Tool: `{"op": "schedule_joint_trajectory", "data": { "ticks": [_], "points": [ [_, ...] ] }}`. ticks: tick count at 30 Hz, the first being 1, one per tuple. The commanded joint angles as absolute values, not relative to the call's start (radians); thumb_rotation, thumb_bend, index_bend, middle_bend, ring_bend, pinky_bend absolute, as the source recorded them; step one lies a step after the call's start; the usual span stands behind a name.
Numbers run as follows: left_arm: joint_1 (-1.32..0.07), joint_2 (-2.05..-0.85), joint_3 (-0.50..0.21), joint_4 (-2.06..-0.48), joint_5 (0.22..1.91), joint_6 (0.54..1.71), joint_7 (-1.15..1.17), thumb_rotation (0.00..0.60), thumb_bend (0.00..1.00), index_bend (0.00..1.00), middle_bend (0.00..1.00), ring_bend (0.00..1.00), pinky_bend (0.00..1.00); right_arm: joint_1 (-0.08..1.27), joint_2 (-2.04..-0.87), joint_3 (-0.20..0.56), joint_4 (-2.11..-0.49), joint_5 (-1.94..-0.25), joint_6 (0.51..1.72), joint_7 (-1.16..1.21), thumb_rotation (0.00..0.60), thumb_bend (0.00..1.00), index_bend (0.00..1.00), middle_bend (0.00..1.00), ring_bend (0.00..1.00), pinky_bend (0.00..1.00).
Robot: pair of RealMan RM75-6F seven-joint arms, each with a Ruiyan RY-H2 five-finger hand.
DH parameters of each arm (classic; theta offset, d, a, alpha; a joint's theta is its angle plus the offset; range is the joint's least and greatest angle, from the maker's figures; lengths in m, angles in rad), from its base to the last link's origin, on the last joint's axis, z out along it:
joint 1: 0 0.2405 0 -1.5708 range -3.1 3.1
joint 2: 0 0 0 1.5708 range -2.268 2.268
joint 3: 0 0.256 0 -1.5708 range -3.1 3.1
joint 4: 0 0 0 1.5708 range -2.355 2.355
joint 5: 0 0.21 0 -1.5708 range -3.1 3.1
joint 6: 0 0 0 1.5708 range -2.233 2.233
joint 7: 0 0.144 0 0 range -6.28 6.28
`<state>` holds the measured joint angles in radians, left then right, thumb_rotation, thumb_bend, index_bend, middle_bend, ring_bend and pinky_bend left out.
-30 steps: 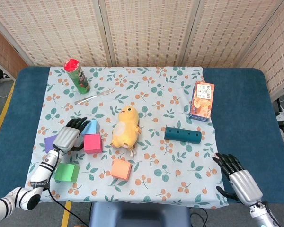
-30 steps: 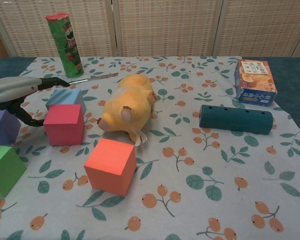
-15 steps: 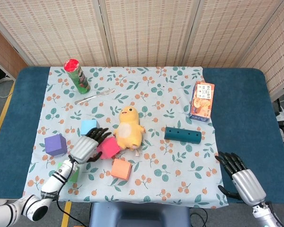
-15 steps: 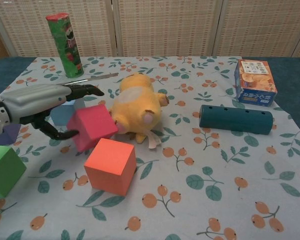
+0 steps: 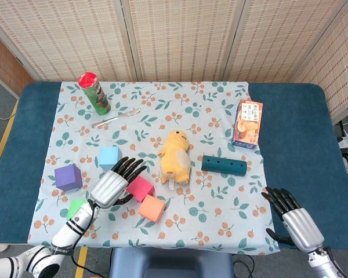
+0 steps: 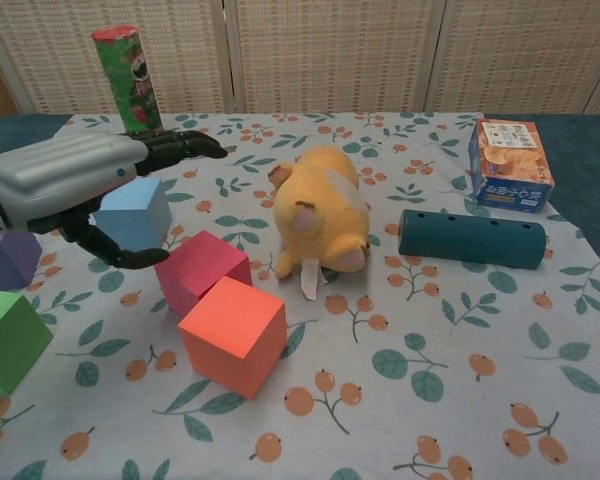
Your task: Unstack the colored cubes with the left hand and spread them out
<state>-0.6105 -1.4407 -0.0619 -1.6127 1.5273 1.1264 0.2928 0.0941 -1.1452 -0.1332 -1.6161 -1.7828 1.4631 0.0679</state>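
Five cubes lie separate on the floral tabletop [image 5: 220,208]; none stacked.

Landmark: pink cube [image 5: 140,188], tilted, touching the orange cube [image 5: 152,208] at its near-right corner. Light blue cube [image 5: 108,157] sits behind-left, purple cube [image 5: 67,176] further left, green cube [image 5: 75,207] near-left, partly under the arm. Left hand [image 5: 112,185] hovers beside the pink cube's left face, fingers [image 6: 185,145] spread, holding nothing. Half a second ago that hand was against the pink cube; the cube has since moved right to the orange one, and the yellow plush duck [image 5: 176,159] has shifted right and turned. Right hand [image 5: 296,217] rests at the near-right edge, fingers apart. Bare cloth lies near-right of the orange cube.
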Motion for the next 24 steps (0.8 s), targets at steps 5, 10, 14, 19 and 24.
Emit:
{"op": "schedule_joint_trajectory", "data": {
  "ticks": [5,10,14,19,24],
  "points": [
    [-0.526,-1.321,-0.033,-1.658,1.576,1.258,0.203,0.600,0.34,0.00,0.00,0.00,0.08,0.092,-1.143,-0.136,-1.618,-1.786,1.464,0.064,0.600,0.18,0.00,0.00,0.00,0.00],
    [-0.363,-1.257,0.067,-1.581,1.679,1.498,0.018,0.600,0.35,0.00,0.00,0.00,0.07,0.094,-1.142,-0.138,-1.622,-1.786,1.454,0.052,0.600,0.18,0.00,0.00,0.00,0.00],
    [-0.230,-1.281,0.117,-1.425,1.661,1.632,-0.152,0.600,0.36,0.00,0.00,0.00,0.06,0.088,-1.142,-0.140,-1.626,-1.790,1.461,0.033,0.600,0.18,0.00,0.00,0.00,0.00],
    [-0.204,-1.251,0.119,-1.393,1.613,1.589,-0.213,0.600,0.36,0.00,0.00,0.00,0.05,0.084,-1.141,-0.146,-1.637,-1.789,1.454,0.016,0.600,0.18,0.00,0.00,0.00,0.00],
    [-0.204,-1.232,0.107,-1.409,1.606,1.558,-0.208,0.600,0.36,0.00,0.00,0.00,0.05,0.083,-1.138,-0.150,-1.643,-1.792,1.449,0.005,0.600,0.18,0.00,0.00,0.00,0.00]
  ]
}}
